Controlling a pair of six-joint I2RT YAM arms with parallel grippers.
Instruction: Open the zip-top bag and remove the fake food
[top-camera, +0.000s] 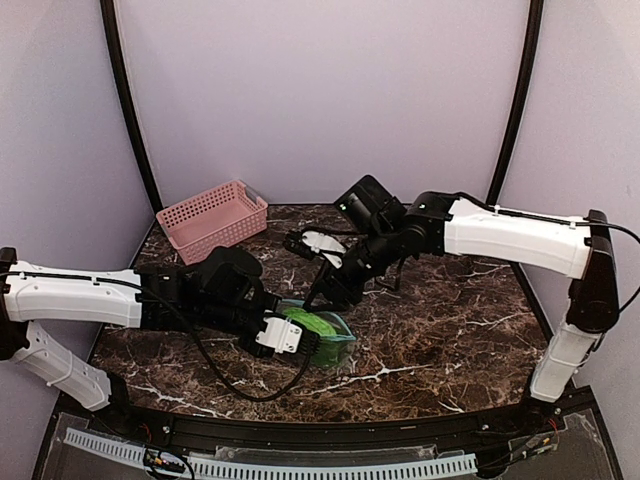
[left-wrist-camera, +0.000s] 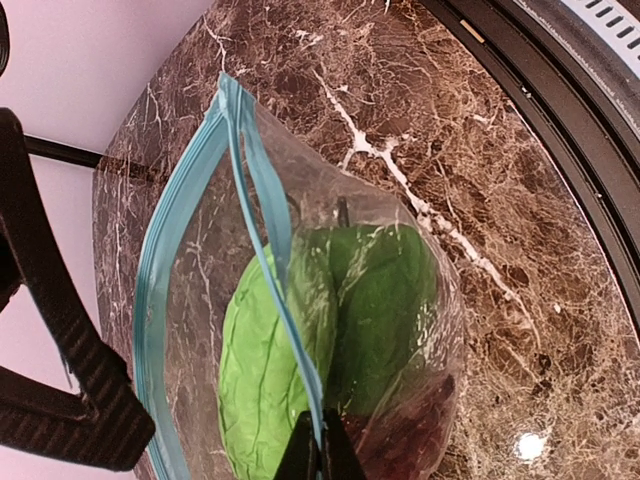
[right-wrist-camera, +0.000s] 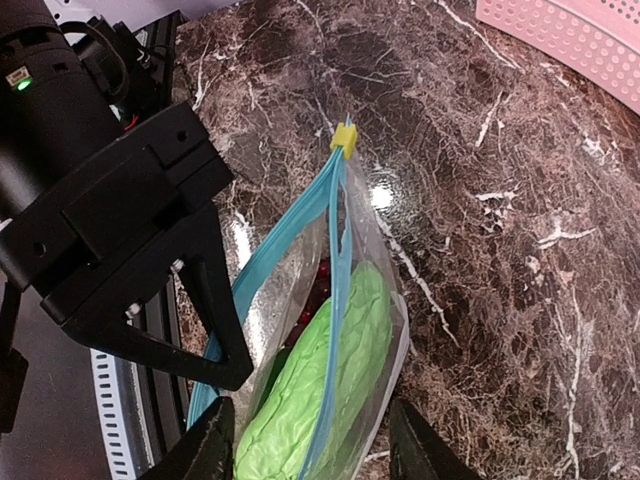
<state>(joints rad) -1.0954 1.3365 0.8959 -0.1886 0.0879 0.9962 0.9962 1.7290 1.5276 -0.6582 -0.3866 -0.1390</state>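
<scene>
at the lower centre of the top view, the zip-top bag (top-camera: 335, 338) sits at the near middle of the marbled bench (top-camera: 450, 330). the left pincer (left-wrist-camera: 320, 455) is clamped tight on its teal zip strip (left-wrist-camera: 165, 250). the right pincer (right-wrist-camera: 315, 445) stands half spread, one finger either side of the bag; whether it grips, i cannot tell. inside the bag are the green piece (right-wrist-camera: 320, 390) and dark red grapes (left-wrist-camera: 415, 425).
</scene>
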